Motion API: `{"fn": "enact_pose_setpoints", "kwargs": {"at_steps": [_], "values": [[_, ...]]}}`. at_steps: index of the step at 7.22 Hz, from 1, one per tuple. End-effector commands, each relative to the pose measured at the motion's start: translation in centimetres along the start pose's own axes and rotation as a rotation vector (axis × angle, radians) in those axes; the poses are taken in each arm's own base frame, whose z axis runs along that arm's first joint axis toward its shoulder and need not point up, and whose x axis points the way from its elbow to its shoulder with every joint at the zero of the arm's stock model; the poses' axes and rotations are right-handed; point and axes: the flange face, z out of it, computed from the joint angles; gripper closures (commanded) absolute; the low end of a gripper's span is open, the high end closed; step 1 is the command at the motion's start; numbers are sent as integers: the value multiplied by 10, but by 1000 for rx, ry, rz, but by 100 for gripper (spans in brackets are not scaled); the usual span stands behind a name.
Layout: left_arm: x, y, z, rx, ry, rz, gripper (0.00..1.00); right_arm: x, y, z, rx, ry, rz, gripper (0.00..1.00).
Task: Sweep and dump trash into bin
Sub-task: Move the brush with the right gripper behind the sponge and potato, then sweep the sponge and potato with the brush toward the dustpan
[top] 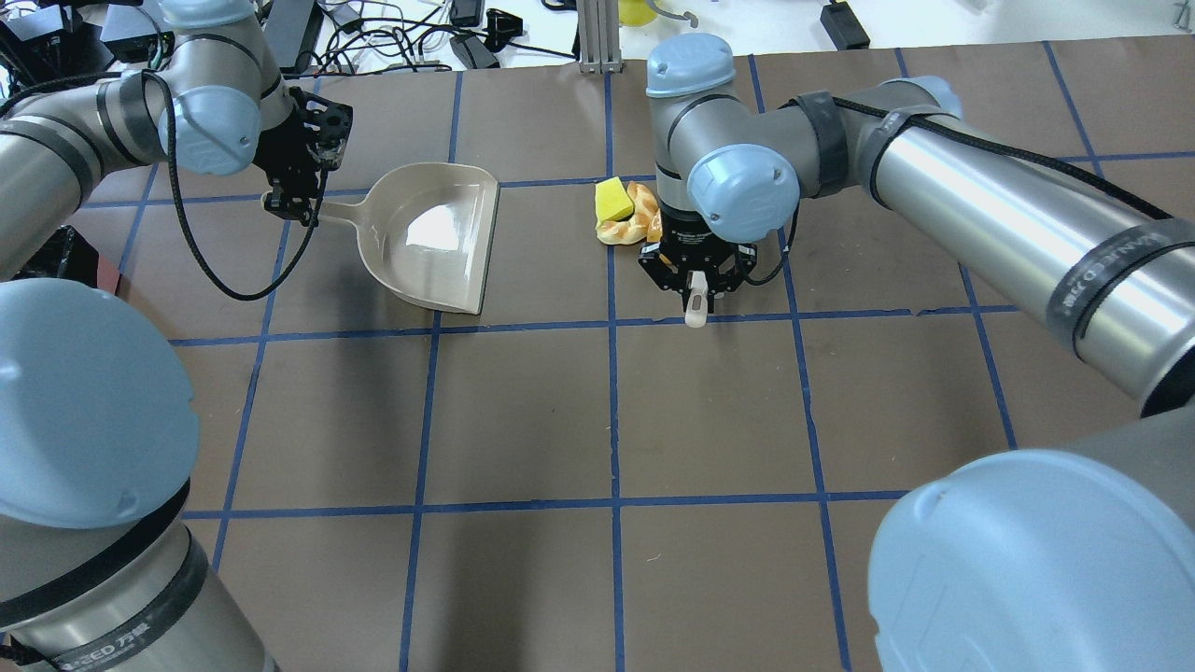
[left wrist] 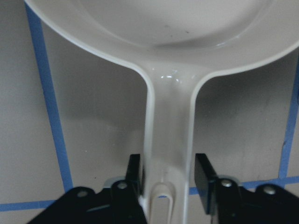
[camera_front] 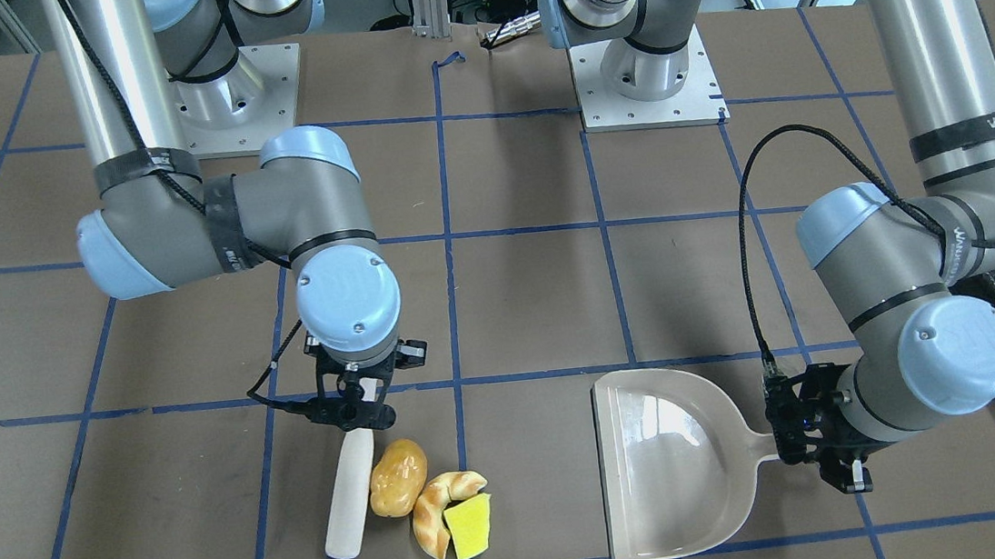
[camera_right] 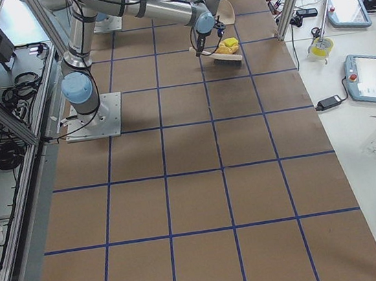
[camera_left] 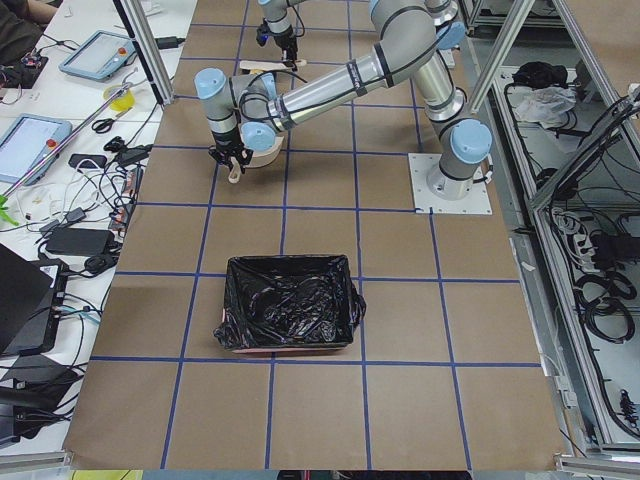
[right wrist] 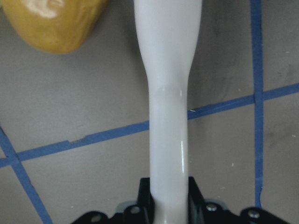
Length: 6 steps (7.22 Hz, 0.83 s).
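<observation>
My right gripper (right wrist: 168, 201) is pinched on the thin end of a white handle (right wrist: 167, 93), a finger pressed to each side of it, and the handle runs away from me toward the table's far edge, widening as it goes. My left gripper (left wrist: 168, 183) is clamped on the stem of the dustpan (left wrist: 168, 116), one black finger (left wrist: 134, 175) on each side. Both grippers hang low over the brown table (top: 523, 420) with its blue tape grid, out by the far edge. Just beside the wide part of the handle, on its left, lies the potato (camera_front: 398, 478), glossy and yellow-brown. The croissant (camera_front: 434, 516) touches the potato on the side away from the handle, and the sponge (camera_front: 469, 527) sits in the croissant's curve, yellow face up. These three make one tight cluster near the middle of the far edge. Further left along that edge the dustpan rests with its pan empty and its straight open mouth turned toward the cluster, well apart from it. The bin (camera_left: 240, 300), pink with a crinkly black bag, stands toward the table's left end, beyond my left elbow and apart from the dustpan; I cannot tell whether anything lies in it.
</observation>
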Motion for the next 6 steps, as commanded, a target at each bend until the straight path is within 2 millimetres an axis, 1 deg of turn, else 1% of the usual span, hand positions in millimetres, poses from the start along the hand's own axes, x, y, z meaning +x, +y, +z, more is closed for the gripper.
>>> {"fn": "enact_pose_setpoints", "kwargs": {"at_steps": [1,2,3,4,6], "values": [[2,-3,-5,1,-6,-20,100,-54,32,6,15,34,-76,100],[2,-3,-5,-7,-5,-49,100,-60,36,5,21,36,-87,100],[2,-4,-4,-5,-4,-55,100,-69,34,4,29,35,-98,100],[1,-10,-5,-6,-6,-48,100,-74,28,3,36,37,-100,100],[-1,-24,-7,-19,-7,-72,100,-79,22,3,40,35,-106,100]]}}
